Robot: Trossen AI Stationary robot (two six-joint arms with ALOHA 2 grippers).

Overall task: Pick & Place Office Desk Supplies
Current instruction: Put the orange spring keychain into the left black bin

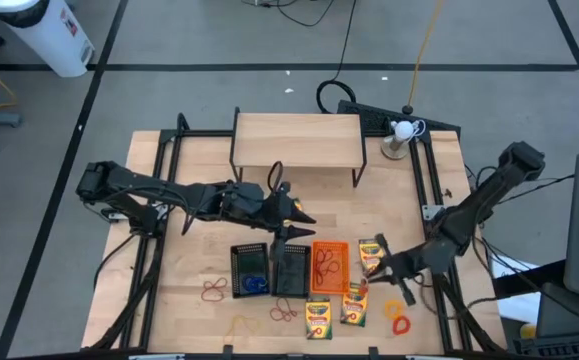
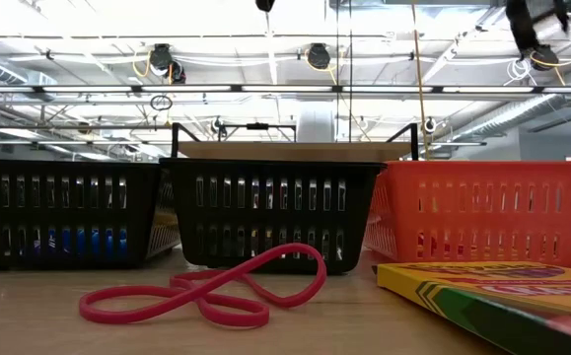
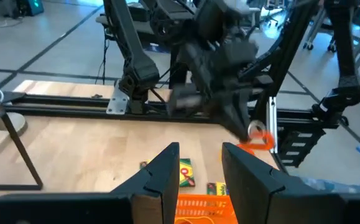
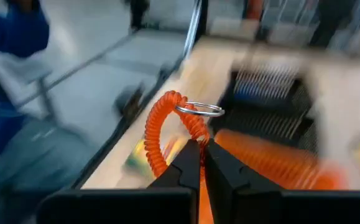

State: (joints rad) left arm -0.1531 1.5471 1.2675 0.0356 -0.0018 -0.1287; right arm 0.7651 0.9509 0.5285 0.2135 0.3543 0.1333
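- Orange coil band (image 4: 167, 127), a springy loop with a small metal ring (image 4: 199, 110) on it, is the piece in hand: the right gripper (image 4: 201, 163) has its fingers pressed together on one strand of it, and the rest of the loop stands up beyond the fingertips.
- Judging by this, the step is the carry after a pick; the coil is lifted clear of the tabletop (image 1: 199, 190) near its front right corner, where the right gripper (image 1: 387, 270) hovers beside a crayon box (image 1: 371, 254).
- In the left wrist view the same orange coil (image 3: 258, 138) dangles under the right arm's fingers, above the wood, well apart from the left arm's own fingers.
- Next, I judge, the coil must go to the left gripper's open fingers, above the trays, and be let go only when they hold it; the springy loop may cling to a finger.
- Left gripper (image 1: 304, 217) waits further back, near the middle of the tabletop, above the black tray (image 1: 289, 269); its fingers (image 3: 164, 171) stand partly apart and hold nothing.
- Other supplies lie unsorted by the front edge: a red rubber band (image 2: 206, 288), more crayon boxes (image 1: 318, 318), and a red-orange band (image 1: 400, 324) near the front right corner.
- A second black tray (image 1: 250, 270) stands left of the first.
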